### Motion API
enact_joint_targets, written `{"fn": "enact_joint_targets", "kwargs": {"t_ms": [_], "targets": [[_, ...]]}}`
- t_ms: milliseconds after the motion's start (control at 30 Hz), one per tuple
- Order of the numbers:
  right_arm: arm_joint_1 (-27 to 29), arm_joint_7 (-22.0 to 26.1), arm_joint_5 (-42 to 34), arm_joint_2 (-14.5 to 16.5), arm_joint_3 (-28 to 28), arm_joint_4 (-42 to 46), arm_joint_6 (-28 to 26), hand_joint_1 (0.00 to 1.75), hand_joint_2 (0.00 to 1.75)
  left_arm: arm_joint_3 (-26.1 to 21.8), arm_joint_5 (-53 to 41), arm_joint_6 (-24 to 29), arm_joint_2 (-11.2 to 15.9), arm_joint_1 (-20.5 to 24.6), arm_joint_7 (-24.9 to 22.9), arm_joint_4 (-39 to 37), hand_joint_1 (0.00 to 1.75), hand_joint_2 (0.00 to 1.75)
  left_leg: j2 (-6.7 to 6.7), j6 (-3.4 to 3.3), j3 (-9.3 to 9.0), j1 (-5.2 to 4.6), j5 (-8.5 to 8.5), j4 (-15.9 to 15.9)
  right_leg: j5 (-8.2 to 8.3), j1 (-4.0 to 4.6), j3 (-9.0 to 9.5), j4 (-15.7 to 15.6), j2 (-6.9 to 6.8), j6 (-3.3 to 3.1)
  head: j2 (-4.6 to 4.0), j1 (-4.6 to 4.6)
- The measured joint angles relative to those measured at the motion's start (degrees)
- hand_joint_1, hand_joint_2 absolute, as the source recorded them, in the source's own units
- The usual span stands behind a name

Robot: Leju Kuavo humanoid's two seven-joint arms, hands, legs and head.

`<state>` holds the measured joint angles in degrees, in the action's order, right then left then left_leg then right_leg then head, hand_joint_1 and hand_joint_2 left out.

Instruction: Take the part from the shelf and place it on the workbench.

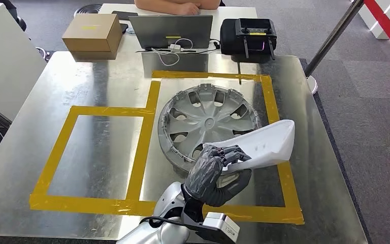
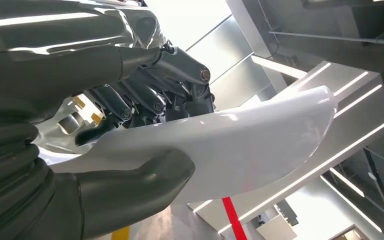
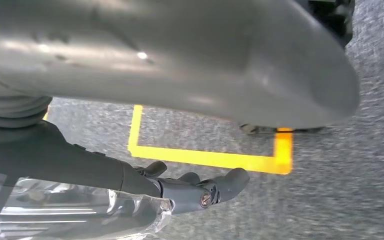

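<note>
A metal workbench [image 1: 96, 152] with a dull, reflective top stands on grey carpet [image 1: 370, 112]. Yellow tape [image 1: 144, 132] marks two adjoining rectangles on its surface, the larger toward the right edge. Beyond the far edge sits a white table [image 1: 233, 12] carrying a cardboard box [image 1: 92, 33] at the left, an open laptop [image 1: 171, 30] with white cables [image 1: 175, 51] in the middle, and a black case [image 1: 248, 36] at the right. A person's arms [image 1: 177, 6] rest on that table. A slanted metal pole [image 1: 332, 38] meets the floor off the far right corner, near a red strip [image 1: 388, 25]. White furniture [image 1: 2, 61] stands beside the left edge. The right wrist view shows yellow floor tape [image 3: 210, 157] on carpet.
</note>
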<state>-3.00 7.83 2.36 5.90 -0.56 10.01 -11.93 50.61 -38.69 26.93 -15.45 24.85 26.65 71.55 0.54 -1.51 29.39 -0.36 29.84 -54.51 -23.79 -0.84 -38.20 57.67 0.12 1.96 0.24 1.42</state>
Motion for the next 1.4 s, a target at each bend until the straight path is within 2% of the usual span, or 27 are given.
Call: {"fn": "enact_joint_targets", "kwargs": {"t_ms": [67, 133, 167, 200, 233, 267, 333, 400, 467, 533, 567, 633, 667, 700, 733, 800, 867, 900, 1000, 1067, 1133, 1200, 1233, 1267, 1333, 1367, 1400], "targets": [[0.2, 0.0, 0.0, 0.0, 0.0, 0.0, 0.0, 0.00, 0.00, 0.0, -0.3, -0.1, 0.1, -0.1, -0.1, -0.4, 1.75, 1.75, -0.23, -0.25, -0.18, 0.48, -0.45, 0.8, -3.68, 0.15, -1.68, 4.1, 0.19, 0.00, 0.00, -0.31], [0.5, 0.0, 0.0, -0.1, 0.0, 0.0, 0.0, 0.00, 0.00, -0.1, -0.5, -0.1, 0.5, -0.4, -0.3, -1.1, 1.75, 1.75, -0.67, -0.47, -0.52, 0.31, -0.28, 0.7, -7.71, 0.34, -4.01, 12.1, 0.30, -0.18, 0.00, -0.59], [0.6, 0.0, 0.1, -0.1, 0.0, 0.0, 0.0, 0.00, 0.00, -0.1, -0.6, -0.2, 0.7, -0.6, -0.4, -1.4, 1.75, 1.75, -0.86, -0.57, -0.77, 0.18, -0.07, 0.6, -8.38, 0.40, -4.75, 15.2, 0.32, -0.19, 0.00, -0.62], [0.6, 0.0, 0.1, -0.2, 0.0, 0.0, 0.0, 0.00, 0.00, -0.1, -0.7, -0.2, 0.8, -0.8, -0.5, -1.7, 1.75, 1.75, -0.95, -0.64, -1.00, 0.06, 0.19, 0.3, -7.75, 0.44, -4.79, 16.3, 0.32, -0.15, 0.00, -0.60], [0.6, 0.0, 0.1, -0.2, 0.0, 0.0, 0.1, 0.00, 0.00, -0.1, -0.8, -0.3, 0.8, -0.9, -0.6, -1.8, 1.75, 1.75, -0.91, -0.66, -1.16, 0.00, 0.49, 0.0, -6.01, 0.45, -4.02, 15.1, 0.31, -0.08, 0.00, -0.60], [0.5, 0.0, 0.2, -0.2, 0.0, 0.0, 0.1, 0.00, 0.00, -0.1, -0.9, -0.3, 0.7, -0.8, -0.7, -1.9, 1.75, 1.75, -0.78, -0.62, -1.24, -0.02, 0.84, -0.5, -3.66, 0.44, -2.59, 12.0, 0.31, -0.04, 0.00, -0.61], [0.3, 0.1, 0.2, -0.2, 0.0, 0.0, 0.3, 0.00, 0.00, -0.1, -1.0, -0.5, 0.3, -0.4, -0.9, -1.8, 1.75, 1.75, -0.50, -0.34, -0.91, -0.12, 1.64, -1.6, -1.09, 0.52, 0.43, 5.9, 0.37, -0.14, 0.01, -0.60], [0.0, 0.2, 0.3, -0.3, 0.1, -0.1, 0.5, 0.00, 0.00, -0.2, -1.2, -0.7, 0.1, -0.2, -0.9, -1.8, 1.75, 1.75, -0.46, 0.17, -0.36, -0.19, 1.92, -2.4, -1.14, 0.74, 1.71, 3.7, 0.43, -0.43, 0.01, -0.57], [0.0, 0.2, 0.3, -0.3, 0.1, -0.1, 0.6, 0.00, 0.00, -0.2, -1.4, -0.8, 0.1, 0.0, -0.9, -1.8, 1.75, 1.75, -0.42, 0.68, 0.13, -0.18, 1.82, -2.7, -0.88, 0.68, 1.66, 3.2, 0.38, -0.82, 0.00, -0.60], [-0.2, 0.2, 0.3, -0.4, 0.1, -0.1, 0.6, 0.00, 0.00, -0.2, -1.4, -0.8, 0.0, 0.1, -1.0, -1.6, 1.75, 1.75, -0.20, 1.30, 1.67, -0.14, 3.41, -4.4, -1.01, 0.31, 1.72, 1.9, 0.30, -1.47, 0.00, -0.51], [-0.3, 0.2, 0.3, -0.4, 0.1, -0.1, 0.7, 0.00, 0.00, -0.2, -1.4, -0.8, 0.0, 0.2, -1.0, -1.5, 1.75, 1.75, -0.09, 1.65, 3.01, -0.04, 5.15, -6.7, -1.09, 0.12, 1.64, 1.4, 0.26, -1.85, 0.00, -0.42], [-0.5, 0.2, 0.4, -0.4, 0.1, -0.1, 0.7, 0.00, 0.00, -0.2, -1.5, -0.8, 0.0, 0.2, -1.0, -1.5, 1.75, 1.75, -0.13, 2.34, 6.32, 0.34, 9.09, -14.2, -1.12, 0.09, 1.11, 1.2, 0.13, -2.33, 0.00, -0.28], [-0.5, 0.2, 0.4, -0.5, 0.1, -0.1, 0.7, 0.00, 0.00, -0.2, -1.5, -0.8, 0.1, 0.1, -1.0, -1.5, 1.75, 1.75, -0.18, 2.58, 7.45, 0.52, 10.15, -17.6, -1.00, 0.09, 0.87, 1.4, 0.04, -2.40, 0.00, -0.30], [-0.5, 0.1, 0.4, -0.5, 0.1, -0.1, 0.7, 0.00, 0.00, -0.3, -1.5, -0.8, 0.1, 0.1, -1.0, -1.5, 1.75, 1.75, -0.21, 2.73, 7.80, 0.69, 10.07, -19.4, -0.85, 0.08, 0.64, 1.5, -0.06, -2.38, 0.00, -0.29], [-0.5, 0.1, 0.4, -0.5, 0.1, -0.1, 0.7, 0.00, 0.00, -0.3, -1.5, -0.8, 0.1, 0.1, -1.1, -1.5, 1.75, 1.75, -0.24, 2.76, 7.15, 0.83, 8.71, -19.1, -0.62, 0.06, 0.40, 1.6, -0.12, -2.30, 0.00, -0.30], [-0.7, 0.0, 0.4, -0.5, 0.1, -0.1, 0.8, 0.00, 0.00, -0.3, -1.7, -0.8, 0.0, 0.1, -1.1, -1.4, 1.75, 1.75, -0.24, 2.68, 3.21, 1.01, 4.59, -12.9, 0.14, -0.02, -0.22, 1.6, -0.11, -1.91, 0.00, -0.27], [-0.8, -0.1, 0.4, -0.5, 0.1, 0.0, 0.8, 0.00, 0.00, -0.3, -2.2, -0.7, -0.2, 0.3, -1.1, -1.0, 1.75, 1.75, -0.11, 2.29, -1.36, 0.84, 3.45, -5.4, 1.04, -0.02, -0.65, 1.6, 0.06, -1.19, 0.00, -0.31], [-0.9, -0.1, 0.4, -0.5, 0.1, 0.0, 0.8, 0.00, 0.00, -0.4, -2.4, -0.7, -0.3, 0.4, -1.2, -0.8, 1.75, 1.75, -0.03, 1.94, -2.51, 0.67, 3.82, -3.3, 1.49, -0.04, -0.69, 1.5, 0.14, -0.78, 0.00, -0.29], [-0.9, -0.1, 0.4, -0.5, 0.1, 0.0, 0.8, 0.00, 0.00, -0.4, -3.0, -0.7, -0.5, 0.6, -1.3, -0.5, 1.75, 1.75, -0.09, 0.33, -1.93, 0.45, 3.08, -2.3, 2.62, -0.31, -0.89, 0.8, 0.19, 0.35, 0.00, -0.16], [-0.7, -0.1, 0.5, -0.5, 0.1, 0.0, 0.8, 0.00, 0.00, -0.4, -3.6, -0.4, -0.5, 0.6, -1.3, -0.5, 1.75, 1.75, -0.35, -0.69, -0.85, 0.66, 1.74, -2.1, -0.08, -0.43, -2.32, 3.6, 0.15, 0.87, 0.00, -0.50], [-0.7, -0.1, 0.6, -0.4, 0.1, 0.0, 0.7, 0.00, 0.00, -0.5, -4.8, 0.6, -0.5, 0.6, -1.4, -0.5, 1.75, 1.75, -0.59, -1.10, 0.38, 0.65, 0.56, -2.2, -5.57, -0.47, -4.89, 11.3, 0.10, 1.24, 0.00, -0.88], [-0.7, -0.1, 0.6, -0.4, 0.1, 0.0, 0.7, 0.00, 0.00, -0.6, -6.3, 1.8, -0.5, 0.6, -1.6, -0.5, 1.75, 1.75, -0.84, -1.07, 1.50, 0.55, -0.32, -2.4, -8.66, -0.47, -5.85, 17.4, 0.09, 1.44, 0.00, -0.90], [-0.7, -0.1, 0.6, -0.4, 0.1, 0.0, 0.7, 0.00, 0.00, -0.6, -6.8, 2.2, -0.5, 0.6, -1.7, -0.5, 1.75, 1.75, -0.92, -0.99, 1.88, 0.53, -0.62, -2.4, -8.68, -0.47, -4.64, 17.3, 0.08, 1.40, 0.00, -0.90], [-0.7, -0.1, 0.6, -0.4, 0.1, 0.0, 0.7, 0.00, 0.00, -0.6, -7.1, 2.4, -0.5, 0.6, -1.7, -0.5, 1.75, 1.75, -0.97, -0.87, 2.10, 0.54, -0.82, -2.4, -7.77, -0.48, -2.17, 14.6, 0.06, 1.27, 0.00, -0.90], [-0.7, -0.1, 0.6, -0.5, 0.1, 0.0, 0.7, 0.00, 0.00, -0.6, -7.3, 2.5, -0.6, 0.6, -1.8, -0.5, 1.75, 1.75, -0.98, -0.51, 2.31, 0.42, -1.09, -2.6, -5.60, -0.46, 4.15, 5.6, 0.04, 0.87, 0.00, -0.91], [-0.8, -0.1, 0.6, -0.5, 0.1, 0.0, 0.7, 0.00, 0.00, -0.6, -7.4, 2.5, -0.6, 0.7, -1.9, -0.5, 1.75, 1.75, -0.97, -0.25, 2.47, 0.31, -1.22, -2.7, -5.01, -0.41, 6.24, 2.2, 0.05, 0.59, 0.00, -0.88], [-0.9, -0.1, 0.6, -0.5, 0.1, 0.0, 0.7, 0.00, 0.00, -0.7, -7.4, 2.5, -0.7, 0.8, -1.9, -0.5, 1.75, 1.75, -0.95, 0.05, 2.64, 0.21, -1.38, -2.8, -4.86, -0.31, 7.23, 0.3, 0.07, 0.32, 0.00, -0.86]]}}
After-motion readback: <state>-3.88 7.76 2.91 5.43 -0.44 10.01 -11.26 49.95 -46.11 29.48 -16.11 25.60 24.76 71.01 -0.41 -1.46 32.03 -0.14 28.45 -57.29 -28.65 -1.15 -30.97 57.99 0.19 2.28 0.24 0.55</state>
